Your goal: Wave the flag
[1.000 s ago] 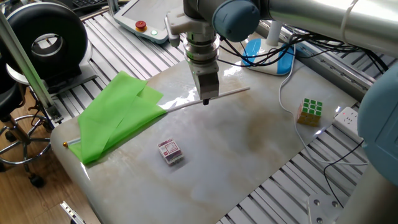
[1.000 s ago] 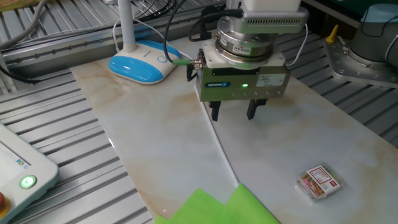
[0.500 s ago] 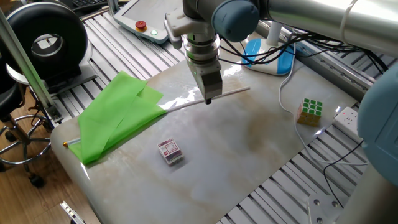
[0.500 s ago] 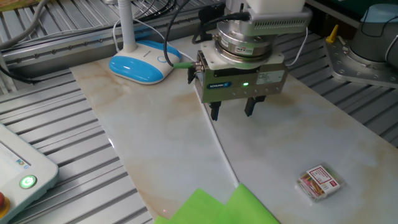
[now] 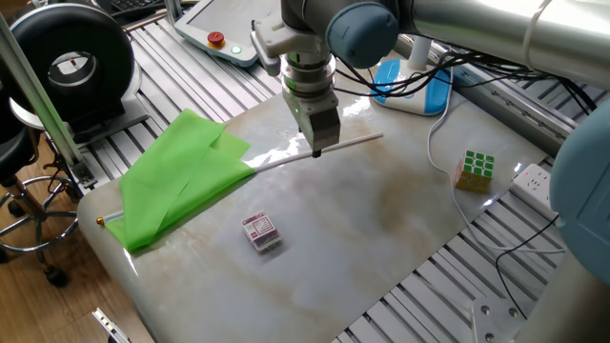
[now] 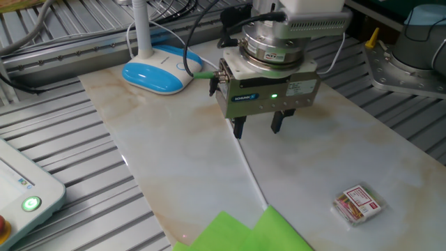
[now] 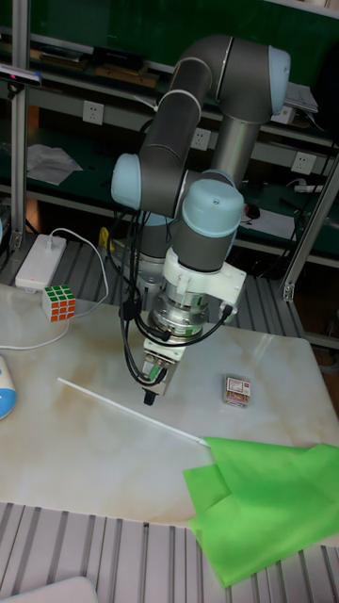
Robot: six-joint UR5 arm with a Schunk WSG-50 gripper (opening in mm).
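You have a pale marble-look tabletop (image 5: 381,238) set on a ribbed metal frame; on it the flag (image 5: 181,176) lies flat, green cloth at one corner, white pole running toward the middle; a small red-and-white box (image 5: 260,232) sits just beside the cloth; a Rubik's cube (image 5: 475,170) stands at the far edge; a blue-and-white lamp base (image 6: 159,72) rests near another corner.

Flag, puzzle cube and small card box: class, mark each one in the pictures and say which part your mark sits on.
flag (image 5: 181,171), one fixed view, middle of the green cloth.
puzzle cube (image 5: 476,171), one fixed view, its front face.
small card box (image 6: 357,204), the other fixed view, its printed top.
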